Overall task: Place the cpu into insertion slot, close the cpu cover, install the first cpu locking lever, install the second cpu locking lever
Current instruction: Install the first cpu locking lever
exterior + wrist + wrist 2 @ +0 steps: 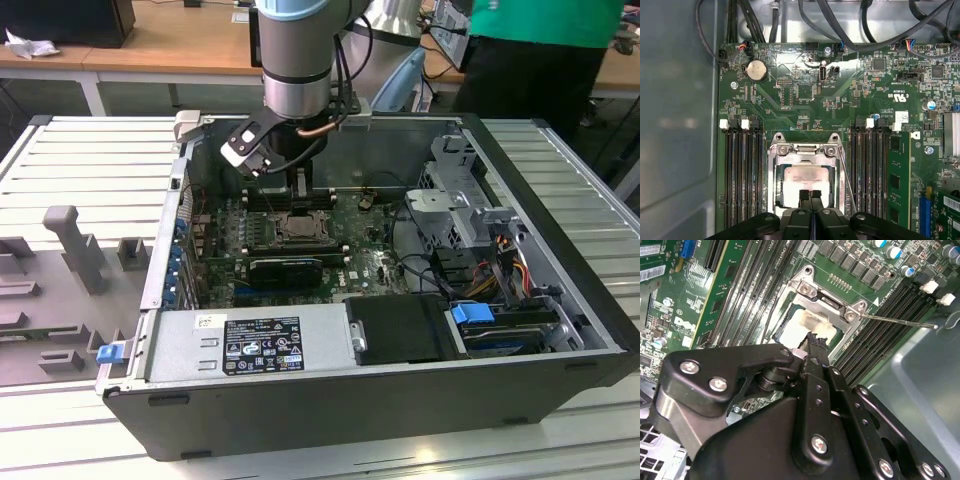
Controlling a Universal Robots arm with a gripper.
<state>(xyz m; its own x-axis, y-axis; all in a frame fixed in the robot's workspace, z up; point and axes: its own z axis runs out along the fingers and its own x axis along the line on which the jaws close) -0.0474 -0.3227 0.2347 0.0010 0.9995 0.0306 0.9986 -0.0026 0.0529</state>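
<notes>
Above the motherboard, exterior view: the gripper [298, 196] hangs straight down inside the open case [400, 405], its tip just over the insertion slot [272, 228]. The graphics card [290, 268] lies at 6 o'clock of the slot, and a person [530, 50] stands beyond the case at 1 o'clock.
First wrist view, fingers: pressed together with nothing pinched between them, tips over the cpu [802, 180].
First wrist view, cpu: seated flat in the slot, its pale face showing through the window of the cpu cover [805, 149]. The cover looks lowered around it, with RAM slots [742, 175] on both sides.
First wrist view, lever: one thin locking lever [847, 180] angles away from the cover edge and looks unlatched.
Second wrist view, gripper [814, 338]: tips shut, at the cpu face near the edge of the window. Touching or just above, cannot tell.
Second wrist view, lever [900, 321]: the rod sticks out across the RAM slots, its free end well apart from the socket.
Step, judged: seating the cover flat. Chip is in, lever not yet locked.
Doing it well: hold the tips shut and vertical. Push on the metal frame, not the chip face. Seat the cover square on the slot. Go slowly and stay clear of the rod.
Risk: an off-centre push could tilt the cover or snag the lever.
</notes>
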